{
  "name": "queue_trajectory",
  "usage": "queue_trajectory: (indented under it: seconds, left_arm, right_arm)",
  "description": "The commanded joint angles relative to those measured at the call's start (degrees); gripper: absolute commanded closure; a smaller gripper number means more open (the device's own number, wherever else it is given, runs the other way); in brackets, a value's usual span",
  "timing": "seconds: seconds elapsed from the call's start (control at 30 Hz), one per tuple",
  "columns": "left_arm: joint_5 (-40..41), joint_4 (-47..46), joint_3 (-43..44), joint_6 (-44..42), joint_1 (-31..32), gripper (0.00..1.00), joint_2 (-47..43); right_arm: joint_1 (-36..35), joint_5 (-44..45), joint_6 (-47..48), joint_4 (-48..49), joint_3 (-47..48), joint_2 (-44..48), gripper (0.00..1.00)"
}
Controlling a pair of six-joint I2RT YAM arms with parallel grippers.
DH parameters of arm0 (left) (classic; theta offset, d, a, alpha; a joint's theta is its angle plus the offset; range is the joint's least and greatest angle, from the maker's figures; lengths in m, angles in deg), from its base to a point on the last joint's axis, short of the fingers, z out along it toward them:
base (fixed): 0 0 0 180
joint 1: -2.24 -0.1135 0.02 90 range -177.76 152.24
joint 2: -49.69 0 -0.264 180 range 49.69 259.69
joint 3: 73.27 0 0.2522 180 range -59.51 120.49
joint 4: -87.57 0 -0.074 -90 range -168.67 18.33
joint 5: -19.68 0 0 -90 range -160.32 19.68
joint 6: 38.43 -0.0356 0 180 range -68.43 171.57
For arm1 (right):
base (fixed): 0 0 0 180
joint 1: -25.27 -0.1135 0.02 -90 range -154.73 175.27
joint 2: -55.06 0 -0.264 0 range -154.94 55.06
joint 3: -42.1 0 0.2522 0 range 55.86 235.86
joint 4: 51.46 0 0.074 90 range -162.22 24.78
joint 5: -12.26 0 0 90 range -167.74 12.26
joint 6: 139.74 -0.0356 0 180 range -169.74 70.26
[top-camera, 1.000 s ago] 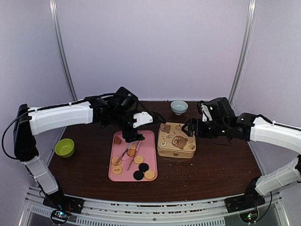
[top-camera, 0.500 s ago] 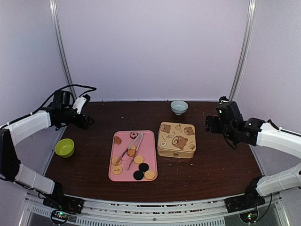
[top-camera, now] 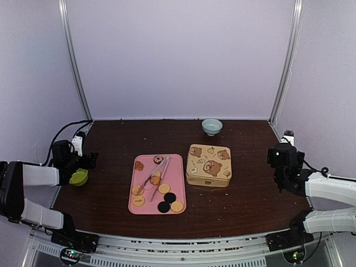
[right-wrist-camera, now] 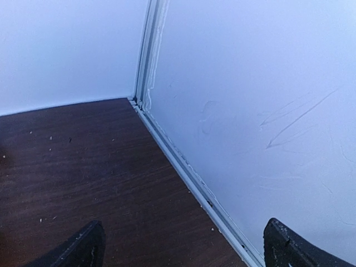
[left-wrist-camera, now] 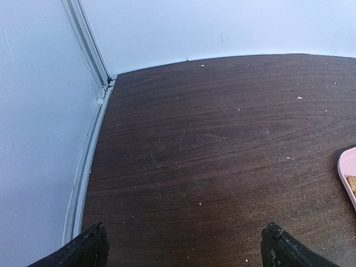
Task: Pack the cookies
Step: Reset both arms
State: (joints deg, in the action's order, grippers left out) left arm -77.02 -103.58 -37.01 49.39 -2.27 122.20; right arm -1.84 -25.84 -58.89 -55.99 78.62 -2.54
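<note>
The cookies (top-camera: 164,188) lie on a pink tray (top-camera: 177,167) in the middle of the table: several tan ones, two black ones and a dark red one. A gold tin with bear pictures (top-camera: 209,164) stands shut to the right of the tray. My left gripper (top-camera: 89,160) is open and empty at the table's left edge, far from the tray. In the left wrist view (left-wrist-camera: 184,231) it hangs over bare table, and the tray's edge (left-wrist-camera: 346,167) shows at the far right. My right gripper (top-camera: 281,152) is open and empty at the right edge; in its wrist view (right-wrist-camera: 183,228) it faces the wall.
Metal tongs (top-camera: 157,173) lie across the tray among the cookies. A green bowl (top-camera: 79,178) sits at the left edge beside my left arm. A pale blue bowl (top-camera: 212,126) stands at the back. White walls close in the table on three sides.
Both arms have drawn back from the middle. The left gripper left the tray for the left edge. The right gripper left the tin for the right edge.
</note>
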Motion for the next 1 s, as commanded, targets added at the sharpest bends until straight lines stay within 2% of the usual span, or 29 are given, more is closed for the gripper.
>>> queue_trajectory:
  seconds: [0.0,0.1,0.33,0.47,0.57,0.7,0.77,0.83,0.9,0.97]
  left_arm:
    - [4.1,-21.2,-2.1,-0.4,-0.3,0.02,-0.3]
    - [3.9,-20.4,-1.3,0.1,-1.1,0.02,0.7]
    - [2.3,-19.0,0.1,-0.5,-1.1,0.02,1.8]
    - [0.9,-30.9,-2.3,-0.1,-1.0,0.02,8.5]
    - [2.2,-36.4,-5.4,0.4,-0.9,0.02,9.0]
    - [3.3,-36.3,-5.4,1.0,-1.0,0.02,9.0]
    - [3.1,-32.2,-3.2,0.4,-0.8,0.02,9.1]
    - [3.7,-32.4,-3.4,0.2,-0.5,0.02,9.0]
    - [3.7,-32.6,-3.3,0.2,-0.4,0.02,9.1]
    - [3.7,-32.6,-3.3,0.2,-0.4,0.02,9.1]
  right_arm:
    - [3.7,-1.2,5.8,21.9,-8.4,2.4,0.0]
    - [6.3,-5.1,7.7,33.6,-13.6,1.9,0.0]
    - [15.2,-19.6,6.7,42.7,-13.5,-3.5,0.0]
    - [18.7,-25.8,4.9,47.2,-12.2,-7.9,0.0]
    - [19.6,-29.1,5.6,49.8,-10.8,-12.5,0.0]
    - [19.6,-33.1,8.9,61.4,-11.6,-21.4,0.0]
    - [19.8,-31.3,6.5,53.2,-9.6,-19.4,0.0]
    - [20.5,-31.8,6.7,56.3,-9.6,-20.8,0.0]
    - [20.5,-31.9,6.0,53.4,-9.3,-19.7,0.0]
    - [20.5,-31.7,6.9,55.9,-9.8,-20.3,0.0]
